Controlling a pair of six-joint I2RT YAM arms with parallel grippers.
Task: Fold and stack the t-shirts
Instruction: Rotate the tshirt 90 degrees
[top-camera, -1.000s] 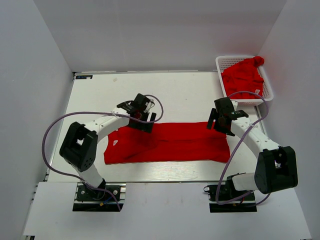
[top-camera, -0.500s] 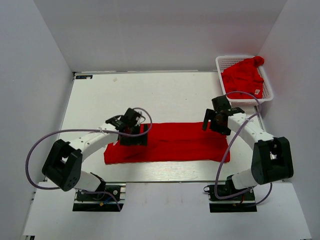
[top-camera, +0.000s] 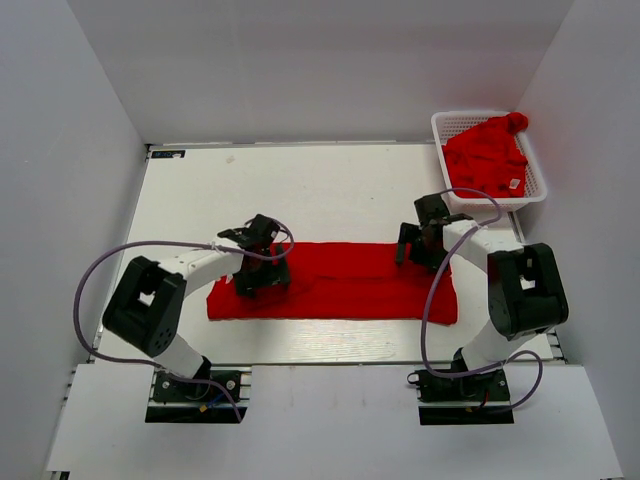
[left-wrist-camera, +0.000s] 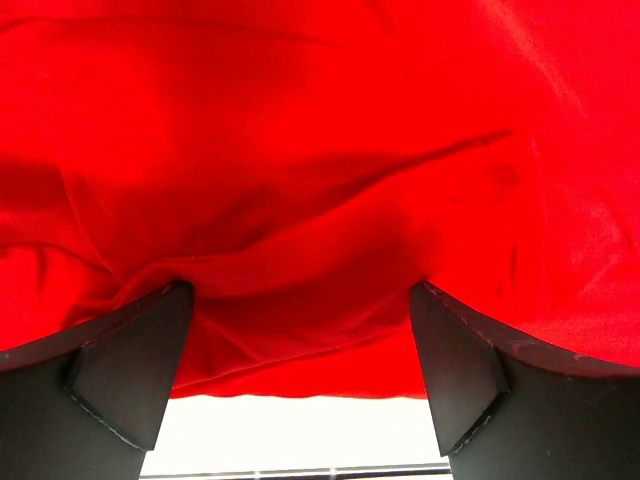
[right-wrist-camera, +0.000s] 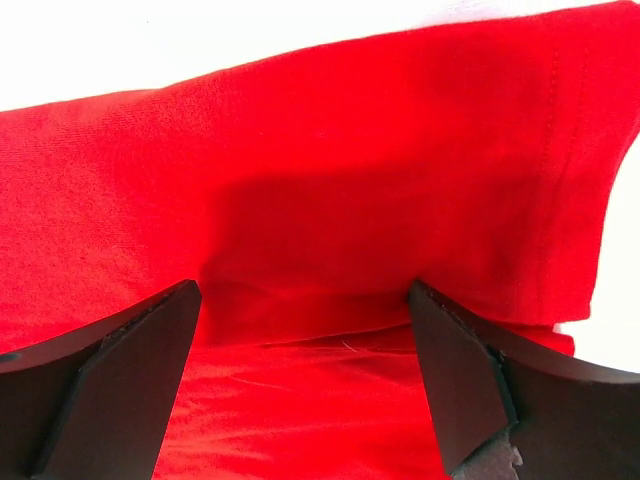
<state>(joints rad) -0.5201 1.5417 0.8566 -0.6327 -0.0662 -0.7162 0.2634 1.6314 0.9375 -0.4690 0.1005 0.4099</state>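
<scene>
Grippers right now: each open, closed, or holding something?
Left gripper: open, fingers down on the folded t-shirt, not clamped.
Right gripper: open, fingers down on the same t-shirt, not clamped.

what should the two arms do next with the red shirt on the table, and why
Probably close both pairs of fingers. The left fingers and right fingers stand open, tips down on the t-shirt near its two ends, with cloth between each pair, so pinching looks like the step before any lift.
</scene>
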